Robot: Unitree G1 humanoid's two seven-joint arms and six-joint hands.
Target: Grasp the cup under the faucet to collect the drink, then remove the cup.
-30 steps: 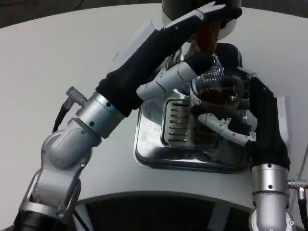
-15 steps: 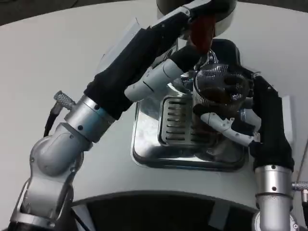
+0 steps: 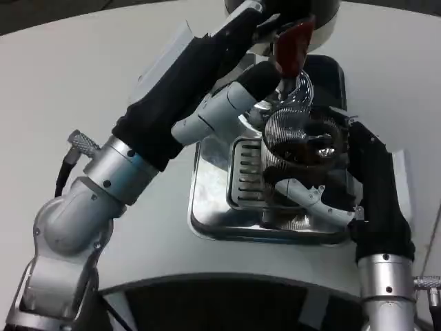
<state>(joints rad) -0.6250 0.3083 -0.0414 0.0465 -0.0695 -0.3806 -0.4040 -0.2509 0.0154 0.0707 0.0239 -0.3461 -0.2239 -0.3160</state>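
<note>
A clear ribbed plastic cup (image 3: 298,148) with dark drink in it stands over the drip tray (image 3: 213,207), directly below the chrome faucet (image 3: 293,86). My right hand (image 3: 331,189) grips the cup from the right, its white fingers wrapped across the cup's front. My left hand (image 3: 234,96) reaches over the tray to the dispenser, its fingers at the red tap handle (image 3: 291,43); whether they close on the handle is hidden by the hand's back.
The dispenser's round body (image 3: 324,21) rises at the top edge behind the tap. The steel drip tray has a slotted grate (image 3: 248,176) left of the cup. White table (image 3: 76,76) spreads left and around the tray.
The cup has shifted slightly left and lower in the picture with my right hand still around it. My left forearm has swung a little further left and up at the tap.
</note>
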